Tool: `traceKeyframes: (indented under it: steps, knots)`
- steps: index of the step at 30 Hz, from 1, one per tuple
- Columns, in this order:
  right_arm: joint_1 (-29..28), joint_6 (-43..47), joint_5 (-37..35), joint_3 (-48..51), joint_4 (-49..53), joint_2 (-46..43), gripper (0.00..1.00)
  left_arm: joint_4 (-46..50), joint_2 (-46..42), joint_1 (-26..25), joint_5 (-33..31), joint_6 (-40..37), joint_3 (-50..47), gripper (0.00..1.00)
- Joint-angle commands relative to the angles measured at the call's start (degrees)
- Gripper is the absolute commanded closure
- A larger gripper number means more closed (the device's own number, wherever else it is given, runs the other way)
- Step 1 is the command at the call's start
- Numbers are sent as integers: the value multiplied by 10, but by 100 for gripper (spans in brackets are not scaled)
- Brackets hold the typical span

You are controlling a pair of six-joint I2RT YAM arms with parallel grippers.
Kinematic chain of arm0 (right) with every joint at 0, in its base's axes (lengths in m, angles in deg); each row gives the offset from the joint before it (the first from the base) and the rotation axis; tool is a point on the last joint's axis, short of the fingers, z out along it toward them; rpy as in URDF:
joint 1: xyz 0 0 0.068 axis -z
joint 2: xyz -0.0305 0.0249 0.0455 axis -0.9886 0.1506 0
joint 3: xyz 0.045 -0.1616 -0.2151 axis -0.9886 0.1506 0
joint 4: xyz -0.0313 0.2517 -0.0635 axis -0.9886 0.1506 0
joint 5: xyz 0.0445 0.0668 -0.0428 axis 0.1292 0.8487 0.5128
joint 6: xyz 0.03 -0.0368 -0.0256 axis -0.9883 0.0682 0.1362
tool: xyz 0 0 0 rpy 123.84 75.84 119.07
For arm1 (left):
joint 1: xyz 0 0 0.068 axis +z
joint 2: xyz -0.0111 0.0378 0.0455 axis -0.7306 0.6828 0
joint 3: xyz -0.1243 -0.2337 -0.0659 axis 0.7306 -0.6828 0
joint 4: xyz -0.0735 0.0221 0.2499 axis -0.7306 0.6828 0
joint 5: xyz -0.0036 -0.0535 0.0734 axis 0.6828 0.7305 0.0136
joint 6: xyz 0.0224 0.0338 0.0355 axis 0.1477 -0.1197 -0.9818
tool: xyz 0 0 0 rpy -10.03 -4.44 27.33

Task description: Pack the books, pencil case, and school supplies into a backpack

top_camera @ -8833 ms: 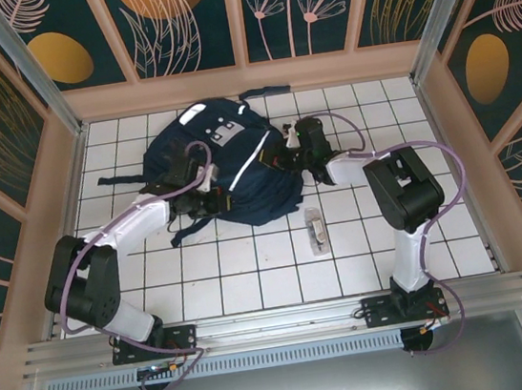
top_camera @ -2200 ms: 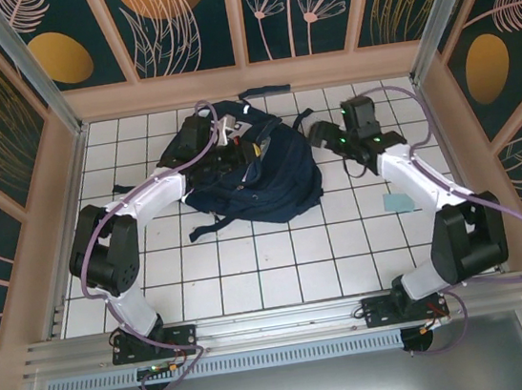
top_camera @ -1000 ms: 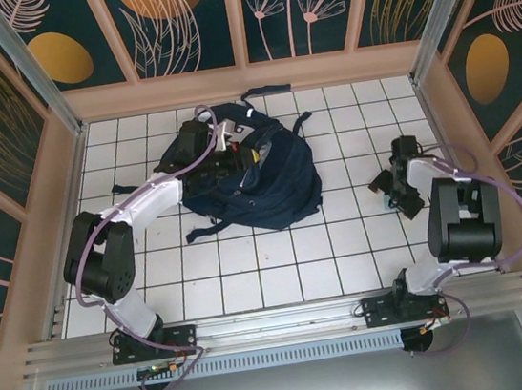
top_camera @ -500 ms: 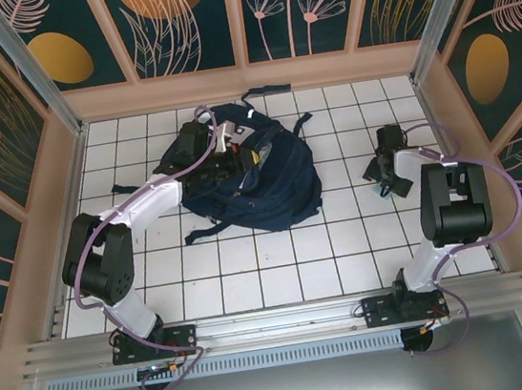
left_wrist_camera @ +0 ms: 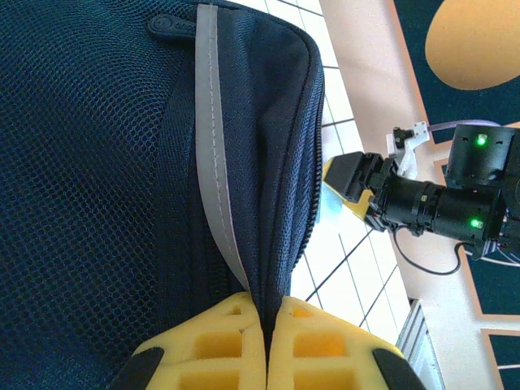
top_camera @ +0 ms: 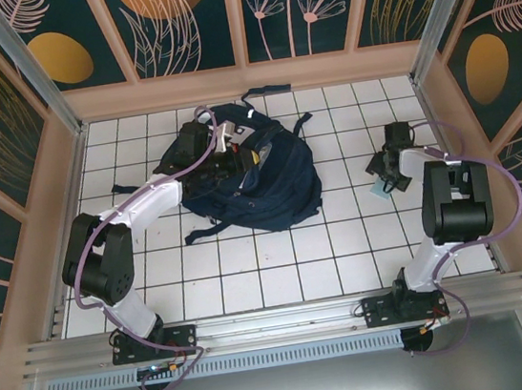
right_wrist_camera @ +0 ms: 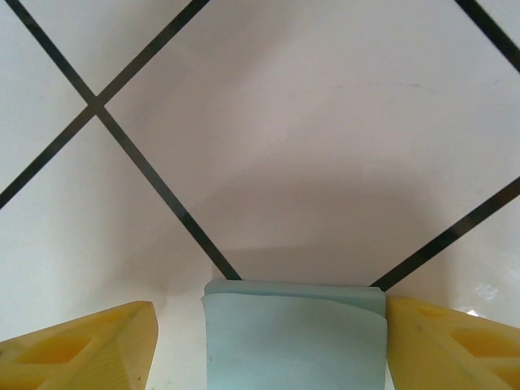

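- Top external view: the backpack (top_camera: 270, 189) lies flat on the white tiled tabletop (top_camera: 251, 264), toward the far edge and left of the middle, with its dark straps trailing out toward the left edge and the near side.
- The left gripper (top_camera: 225, 156) sits on the far part of the backpack, by the white stripes.
- The right gripper (top_camera: 386, 178) is low over the tabletop near the right edge, well apart from the backpack. A small pale blue flat piece (top_camera: 379, 195) lies just beside it on the near side.
- Left wrist view: the left gripper (left_wrist_camera: 266, 345) has its yellow fingers (left_wrist_camera: 219, 341) clenched together on a fold of the backpack (left_wrist_camera: 89, 162). The fold rises between them, with a grey reflective stripe (left_wrist_camera: 213, 146) on one side and a zipper (left_wrist_camera: 313, 138) curving along the other.
- Beyond the backpack's edge the right gripper (left_wrist_camera: 345, 191) shows over the tabletop (left_wrist_camera: 349, 260), its yellow tips spread.
- Right wrist view: the right gripper (right_wrist_camera: 270, 313) points straight down at the tabletop (right_wrist_camera: 284, 122), its fingers (right_wrist_camera: 89, 349) apart with the pale blue flat piece (right_wrist_camera: 296, 341) between them.
- The finger at the frame's right meets the piece's edge. A strip of bare tile separates the other finger from it, so the piece is straddled, not clamped.
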Motion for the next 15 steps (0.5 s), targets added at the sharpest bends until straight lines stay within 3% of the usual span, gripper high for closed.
traceKeyframes:
  steps: [1, 9, 15]
  knots:
    - [-8, -8, -8, 16, 3, -3, 27, -34, -30, -4, 16, 2, 9, 100]
    - [-22, -15, -41, 44, 27, -23, 28, -35, -34, -4, 14, 1, 8, 100]
    - [-23, -21, -26, 71, 27, -49, 29, -41, -31, -4, 16, 4, 7, 100]
